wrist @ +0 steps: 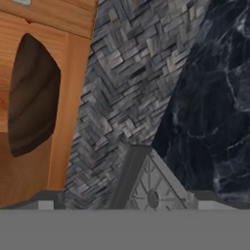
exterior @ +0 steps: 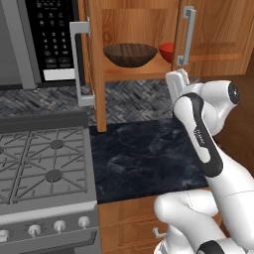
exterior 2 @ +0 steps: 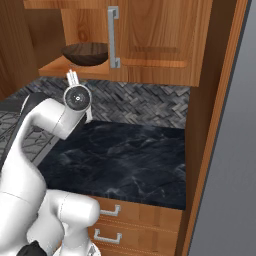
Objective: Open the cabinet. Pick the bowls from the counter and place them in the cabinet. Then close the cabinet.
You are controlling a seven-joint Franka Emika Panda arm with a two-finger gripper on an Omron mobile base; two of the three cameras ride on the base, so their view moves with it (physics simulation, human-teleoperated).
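The cabinet [exterior: 218,34] hangs above the counter [exterior: 144,154], its left door [exterior: 96,74] swung out edge-on and its right door shut. On the shelf inside sit both bowls: the dark brown wood-grain one [exterior: 130,53] [exterior 2: 86,53] and, partly behind the right door's left edge, the red one [exterior: 167,49]. My gripper [exterior: 178,74] [exterior 2: 73,79] hovers just below the shelf's front edge, under the bowls, open with nothing between its fingers. The rolled hand view has the brown bowl [wrist: 31,97] on the shelf at the left and the counter [wrist: 215,97] at the right.
A black microwave [exterior: 49,34] hangs left of the open door, above the grey gas stove [exterior: 42,163]. A herringbone backsplash [exterior: 134,99] runs behind the counter. Wooden drawers [exterior 2: 115,220] lie under the slab. A tall wooden panel and grey wall [exterior 2: 235,150] close off the right side.
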